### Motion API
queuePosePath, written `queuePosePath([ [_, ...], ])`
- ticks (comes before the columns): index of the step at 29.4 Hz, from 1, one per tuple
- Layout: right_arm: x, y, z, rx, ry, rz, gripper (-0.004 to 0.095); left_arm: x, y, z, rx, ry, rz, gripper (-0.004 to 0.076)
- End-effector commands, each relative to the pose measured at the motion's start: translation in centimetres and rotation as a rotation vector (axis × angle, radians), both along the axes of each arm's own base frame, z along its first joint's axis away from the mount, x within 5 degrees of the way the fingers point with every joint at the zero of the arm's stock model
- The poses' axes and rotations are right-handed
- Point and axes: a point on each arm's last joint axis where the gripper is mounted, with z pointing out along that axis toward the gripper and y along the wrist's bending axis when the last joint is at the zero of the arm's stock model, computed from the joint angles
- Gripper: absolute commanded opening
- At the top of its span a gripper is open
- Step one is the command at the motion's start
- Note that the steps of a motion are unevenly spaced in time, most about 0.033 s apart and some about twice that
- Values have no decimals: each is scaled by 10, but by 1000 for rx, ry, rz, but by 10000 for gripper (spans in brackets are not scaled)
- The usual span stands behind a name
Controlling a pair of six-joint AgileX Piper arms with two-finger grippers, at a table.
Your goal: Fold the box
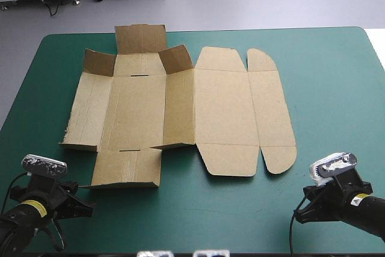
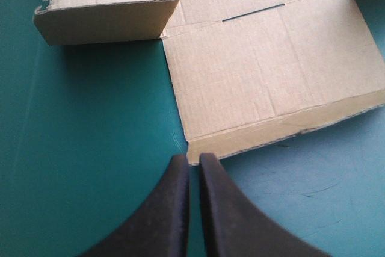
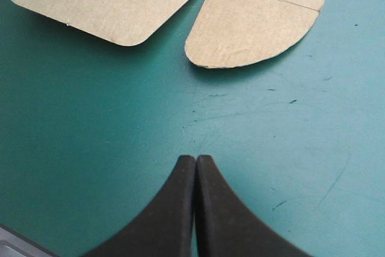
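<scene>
Box [image 1: 180,106] lies mid-table on the teal-green cover [image 1: 337,76], a brown sheet barely started. On its left half the left wall [image 1: 87,109] and far flaps [image 1: 140,38] are part-raised, while the lid half [image 1: 225,109] on the right lies flat. Early step, I judge: walls come next. Near flap [image 2: 252,76] sits just ahead of the left gripper [image 2: 194,157], whose fingers are pressed together on nothing; it would need to spread and get under that edge. Right gripper [image 3: 195,159], likewise pressed together and empty, sits near the rounded tab [image 3: 249,31] but apart from it. Nothing else lies in the path.
</scene>
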Motion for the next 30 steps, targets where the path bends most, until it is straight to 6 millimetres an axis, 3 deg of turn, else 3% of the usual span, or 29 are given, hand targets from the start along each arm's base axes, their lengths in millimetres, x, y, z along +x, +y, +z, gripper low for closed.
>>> queuePosePath([
  [1, 5, 1, 12, 22, -66, -7, -18, 4, -2, 12, -19, -68, -5, 41],
  [30, 6, 1, 13, 23, -84, -15, -18, 9, 1, 13, -10, -90, 35, 41],
])
